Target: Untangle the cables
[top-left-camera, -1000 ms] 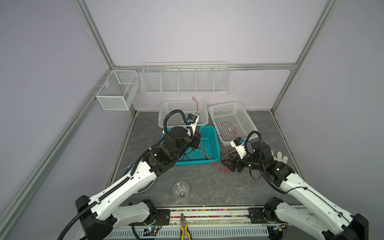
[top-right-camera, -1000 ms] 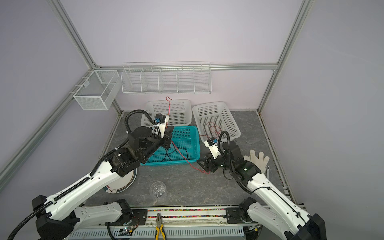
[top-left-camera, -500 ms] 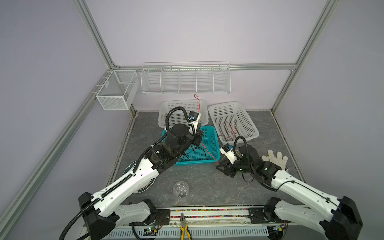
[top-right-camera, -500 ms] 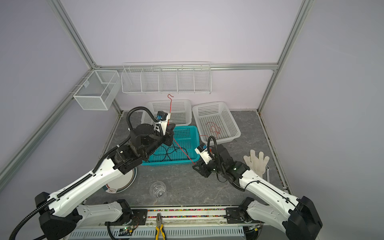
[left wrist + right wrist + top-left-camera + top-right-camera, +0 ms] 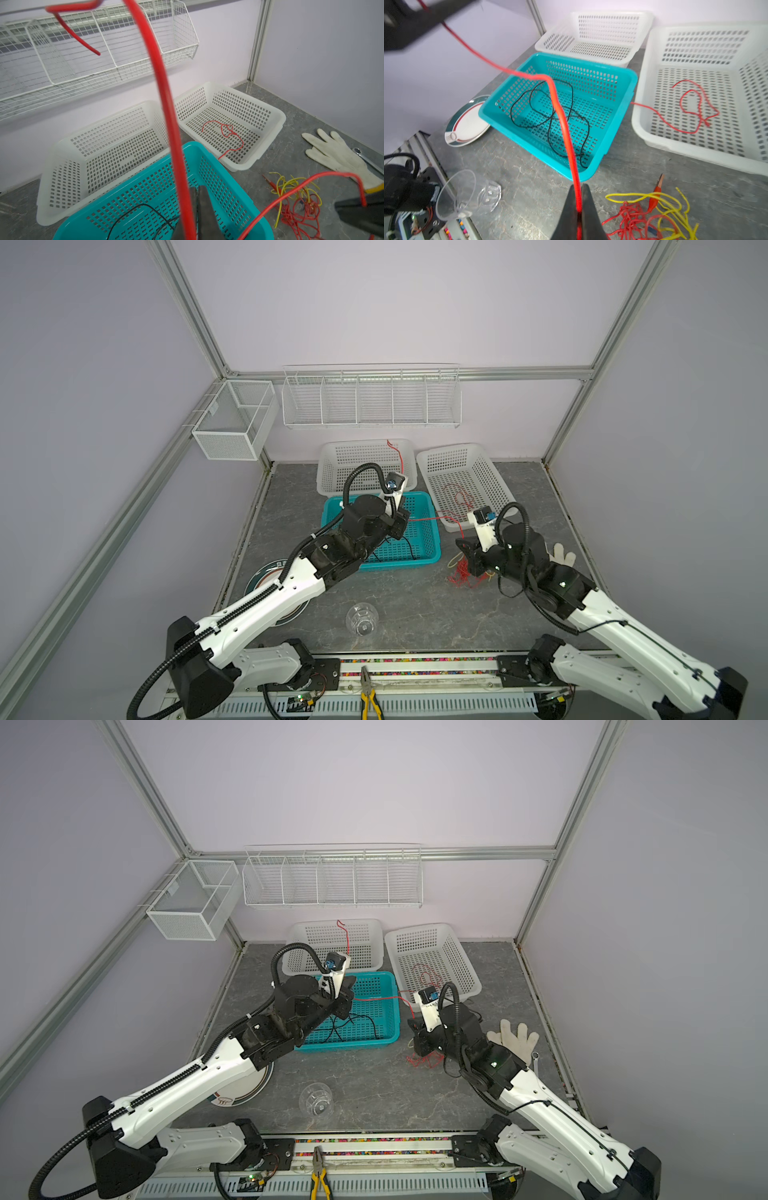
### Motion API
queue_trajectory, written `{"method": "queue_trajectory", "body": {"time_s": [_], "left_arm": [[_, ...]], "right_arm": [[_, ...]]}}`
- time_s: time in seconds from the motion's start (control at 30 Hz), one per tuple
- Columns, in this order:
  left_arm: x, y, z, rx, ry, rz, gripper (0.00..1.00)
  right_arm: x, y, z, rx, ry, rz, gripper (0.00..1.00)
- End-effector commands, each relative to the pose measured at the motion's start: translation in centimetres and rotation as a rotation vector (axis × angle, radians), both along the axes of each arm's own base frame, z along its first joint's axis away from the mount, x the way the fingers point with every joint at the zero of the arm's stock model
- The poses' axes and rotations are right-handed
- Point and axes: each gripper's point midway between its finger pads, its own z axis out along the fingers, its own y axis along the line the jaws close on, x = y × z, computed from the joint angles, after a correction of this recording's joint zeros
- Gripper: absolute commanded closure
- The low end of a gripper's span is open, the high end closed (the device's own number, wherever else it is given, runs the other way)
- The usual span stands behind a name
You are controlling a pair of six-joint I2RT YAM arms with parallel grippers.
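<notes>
1. Left of centre in both top views, the left gripper [image 5: 400, 523] hangs over the teal basket [image 5: 399, 565]. Its jaws are clamped on a red cable [image 5: 424, 519], whose free end sticks upward.
2. A black cable [image 5: 550, 116] lies looped inside that basket.
3. The red cable runs right to the right gripper [image 5: 464, 547], which is also pinched tight on it.
4. Just below that gripper, a red-and-yellow tangle [image 5: 461, 577] lies on the table [image 5: 415, 605].
5. Upper right of centre, another red wire [image 5: 226, 128] lies in a white basket [image 5: 282, 118].
</notes>
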Motion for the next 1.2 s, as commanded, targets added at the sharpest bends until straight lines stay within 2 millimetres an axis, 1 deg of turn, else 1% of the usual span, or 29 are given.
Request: {"method": "queue_trajectory", "body": {"time_s": [0.0, 0.07, 0.1, 0.13, 0.27, 0.37, 0.43, 0.6, 0.67, 0.77, 0.9, 1.0, 1.17], "left_arm": [[-1.4, -2.6, -0.8, -0.021, -0.007, -0.116, 1.0], [-2.0, -3.8, -1.3, -0.039, 0.001, -0.164, 1.0], [-2.2, -4.5, -1.6, -0.049, 0.006, -0.187, 1.0], [-2.6, -5.3, -1.9, -0.062, 0.01, -0.213, 1.0], [-4.2, -8.6, -2.7, -0.098, 0.024, -0.325, 1.0], [-5.6, -10.6, -2.5, -0.14, 0.027, -0.42, 1.0], [-6.5, -11.7, -2.3, -0.169, 0.032, -0.487, 1.0], [-8.2, -13.3, -2.0, -0.204, 0.024, -0.593, 1.0], [-8.7, -13.9, -2.2, -0.21, 0.023, -0.627, 0.96], [-9.0, -14.7, -2.5, -0.214, 0.015, -0.642, 0.89], [-8.9, -16.0, -3.3, -0.207, 0.019, -0.649, 0.84], [-8.6, -16.5, -4.0, -0.2, 0.025, -0.636, 0.81], [-8.5, -17.0, -4.1, -0.214, 0.012, -0.641, 0.8]], "right_arm": [[0.5, -1.5, 3.5, 0.06, -0.067, -0.092, 0.94], [0.3, -1.8, 4.4, 0.079, -0.088, -0.098, 0.94], [0.2, -2.0, 6.0, 0.107, -0.117, -0.104, 0.94], [0.2, -2.3, 6.7, 0.114, -0.133, -0.114, 0.94], [0.5, -3.3, 8.3, 0.12, -0.174, -0.169, 0.94], [0.8, -3.6, 9.3, 0.124, -0.192, -0.189, 0.94], [1.1, -3.8, 9.5, 0.115, -0.193, -0.207, 0.94], [1.6, -4.2, 9.5, 0.103, -0.193, -0.245, 0.94], [1.7, -4.1, 9.5, 0.105, -0.192, -0.246, 0.94], [1.6, -3.4, 9.6, 0.116, -0.186, -0.214, 0.94], [1.7, -2.8, 9.5, 0.122, -0.175, -0.192, 0.94], [1.6, -2.5, 9.4, 0.124, -0.17, -0.175, 0.94], [1.4, -2.1, 9.2, 0.13, -0.16, -0.155, 0.94]]}}
